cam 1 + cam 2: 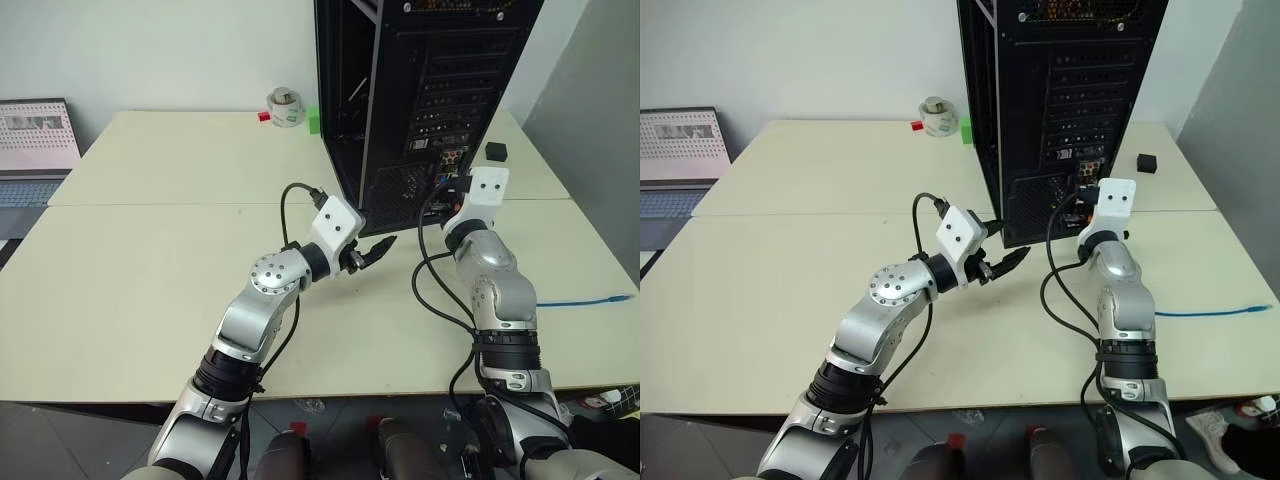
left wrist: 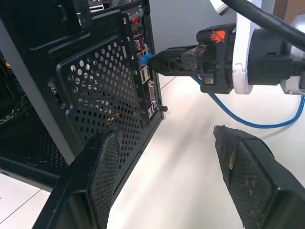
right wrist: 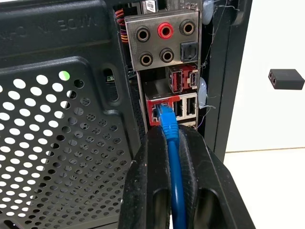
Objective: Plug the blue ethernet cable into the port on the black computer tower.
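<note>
From the head views, your right claw (image 1: 462,190) sits at the black computer tower (image 1: 430,90) on the desk (image 1: 150,250); your left claw (image 1: 375,250) hangs spread.

Right wrist view: fingers pinch the blue ethernet cable (image 3: 172,157) behind its plug, at the port (image 3: 161,110). It's light and floppy, so keep that grip close.

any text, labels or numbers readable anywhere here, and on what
No text can be read for sure.
Black computer tower: embossed lettering on the back panel, upside down, too faint to read.
White sticker above the audio jacks: print too small.
Laptop screen: content too blurred.
Right tool: an orange mark, no legible letters.
</note>
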`<action>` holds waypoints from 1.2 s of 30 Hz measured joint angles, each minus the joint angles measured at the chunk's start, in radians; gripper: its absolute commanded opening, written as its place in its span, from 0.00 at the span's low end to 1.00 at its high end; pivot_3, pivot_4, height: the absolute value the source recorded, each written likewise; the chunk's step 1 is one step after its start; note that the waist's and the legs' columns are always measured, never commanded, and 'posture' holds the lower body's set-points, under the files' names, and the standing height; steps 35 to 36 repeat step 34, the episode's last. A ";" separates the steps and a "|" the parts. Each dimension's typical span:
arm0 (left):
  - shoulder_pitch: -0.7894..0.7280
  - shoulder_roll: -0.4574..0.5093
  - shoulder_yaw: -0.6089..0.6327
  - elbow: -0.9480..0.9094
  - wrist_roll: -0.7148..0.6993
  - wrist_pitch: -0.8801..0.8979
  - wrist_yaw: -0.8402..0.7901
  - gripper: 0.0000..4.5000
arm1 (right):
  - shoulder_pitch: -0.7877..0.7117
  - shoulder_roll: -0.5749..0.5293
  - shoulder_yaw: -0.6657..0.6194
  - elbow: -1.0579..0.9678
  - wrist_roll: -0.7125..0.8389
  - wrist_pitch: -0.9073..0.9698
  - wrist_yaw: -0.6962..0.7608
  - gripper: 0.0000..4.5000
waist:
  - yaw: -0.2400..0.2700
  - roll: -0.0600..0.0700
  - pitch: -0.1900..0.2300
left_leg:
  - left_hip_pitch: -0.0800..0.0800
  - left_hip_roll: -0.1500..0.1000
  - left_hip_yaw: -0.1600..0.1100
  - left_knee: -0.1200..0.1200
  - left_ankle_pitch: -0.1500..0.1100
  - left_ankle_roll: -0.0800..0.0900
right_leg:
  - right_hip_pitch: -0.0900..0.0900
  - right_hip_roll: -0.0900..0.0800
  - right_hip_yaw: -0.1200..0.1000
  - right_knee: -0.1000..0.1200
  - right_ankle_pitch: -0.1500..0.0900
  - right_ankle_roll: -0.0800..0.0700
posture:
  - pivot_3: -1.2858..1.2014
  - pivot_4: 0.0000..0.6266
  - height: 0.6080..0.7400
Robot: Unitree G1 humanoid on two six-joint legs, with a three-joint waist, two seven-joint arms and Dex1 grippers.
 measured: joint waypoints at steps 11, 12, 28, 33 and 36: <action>0.001 -0.002 0.000 -0.005 0.000 0.000 0.004 0.72 | 0.012 -0.085 0.035 0.007 -0.002 0.011 0.103 0.51 | 0.007 0.000 0.000 | -0.002 -0.001 -0.001 -0.001 0.000 0.000 | -0.001 -0.001 -0.001 -0.001 0.000 0.000 | 0.52 0.24 1.00; 0.001 -0.002 0.001 -0.005 0.000 0.000 0.004 0.72 | 0.021 -0.096 0.036 0.003 -0.002 0.015 0.116 0.57 | 0.010 0.000 0.000 | -0.002 -0.001 -0.001 -0.001 0.000 0.000 | -0.001 -0.001 -0.001 -0.001 0.000 0.000 | 0.52 0.24 1.00; -0.005 0.158 0.133 0.024 -0.089 0.025 -0.151 0.72 | 0.246 -0.506 -0.032 -0.279 0.195 0.117 0.585 0.99 | 0.015 0.000 0.000 | -0.002 -0.001 -0.001 -0.001 0.000 0.000 | 0.000 0.000 -0.002 -0.002 0.000 0.000 | 0.52 0.24 1.00; 0.011 0.255 0.159 0.024 -0.120 0.018 -0.258 0.72 | 0.265 -0.584 -0.108 -0.280 0.268 0.115 0.685 0.99 | 0.014 0.000 0.000 | -0.002 -0.001 -0.001 -0.001 0.000 0.000 | 0.000 0.000 -0.002 -0.002 0.000 0.000 | 0.52 0.24 1.00; 0.025 0.272 0.160 0.024 -0.122 0.017 -0.281 0.72 | 0.265 -0.599 -0.124 -0.278 0.278 0.113 0.702 0.99 | 0.015 0.000 0.000 | -0.002 -0.001 -0.001 -0.001 0.000 0.000 | 0.000 0.000 -0.002 -0.002 0.000 0.000 | 0.52 0.24 1.00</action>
